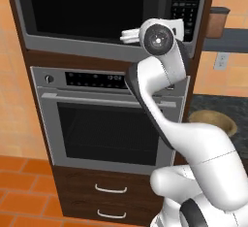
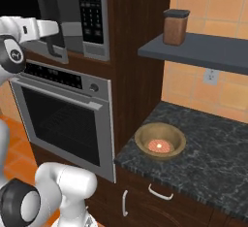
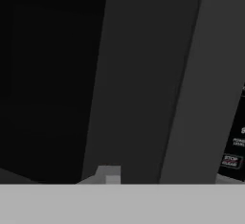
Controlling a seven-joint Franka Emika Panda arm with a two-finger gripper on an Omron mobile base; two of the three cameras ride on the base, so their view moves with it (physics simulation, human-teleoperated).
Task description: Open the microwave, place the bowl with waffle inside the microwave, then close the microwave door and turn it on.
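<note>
The microwave (image 1: pixel 87 8) sits slightly open in the tall cabinet, with its dark door window (image 1: pixel 82 3) on the left and the black keypad (image 2: pixel 92 12) on the right. My gripper (image 2: pixel 54 34) is pressed up against the door's right edge at the black handle (image 2: pixel 57 49). The hand view looks closely at a dark vertical bar, with the keypad (image 3: pixel 234 146) off to the right. My fingers are hidden, so I cannot tell whether they are open or shut. The wooden bowl (image 2: pixel 143 141) rests on the dark counter to the right, holding the waffle (image 2: pixel 160 146).
A steel wall oven (image 1: pixel 111 124) with a bar handle sits below the microwave, above two drawers (image 1: pixel 111 188). A grey wall shelf (image 2: pixel 203 51) over the speckled counter (image 2: pixel 213 158) carries a brown jar (image 2: pixel 174 26). My arm rises in front of the oven's right side.
</note>
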